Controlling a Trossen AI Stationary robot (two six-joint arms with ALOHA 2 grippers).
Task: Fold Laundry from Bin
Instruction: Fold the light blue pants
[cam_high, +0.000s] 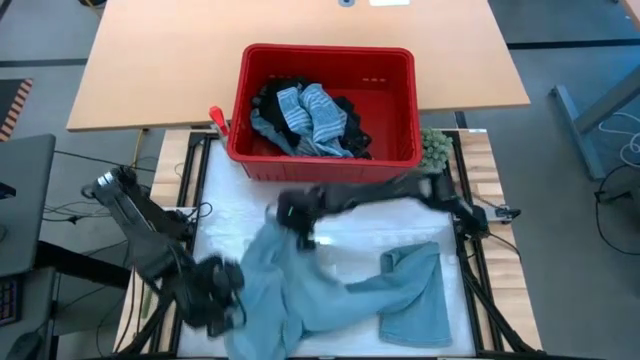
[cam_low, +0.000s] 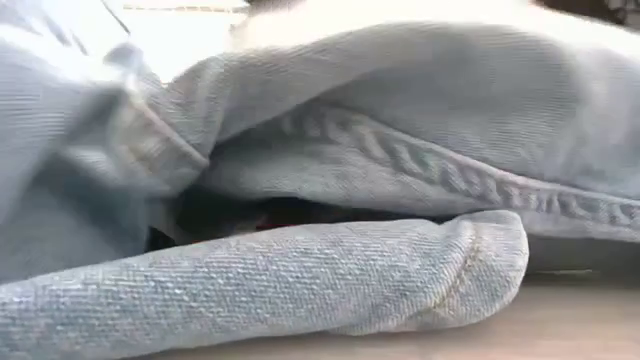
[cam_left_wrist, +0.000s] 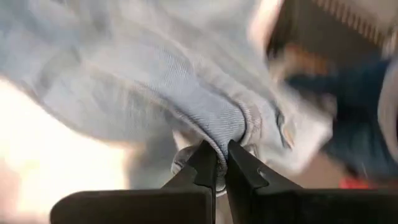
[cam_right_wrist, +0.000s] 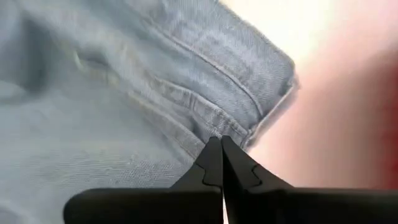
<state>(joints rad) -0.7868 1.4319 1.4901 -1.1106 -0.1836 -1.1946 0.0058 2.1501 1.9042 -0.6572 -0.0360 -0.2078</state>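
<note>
the high view is evenly lit and fairly sharp; the worktop (cam_high: 300, 60) shows no hard shadows, and the white surface under the arms glares a little. the low view is filled by the light blue-grey garment (cam_low: 330, 200) pressed close to the lens — its weave is crisp at the near fold, soft and smeared at the upper left, with a dark shadowed gap between the folds. the left wrist view is motion-blurred, its lower left corner blown out to white. the right wrist view burns out to pink-white on one side, while the seam by the right tool (cam_right_wrist: 221, 144) stays in focus.
</note>
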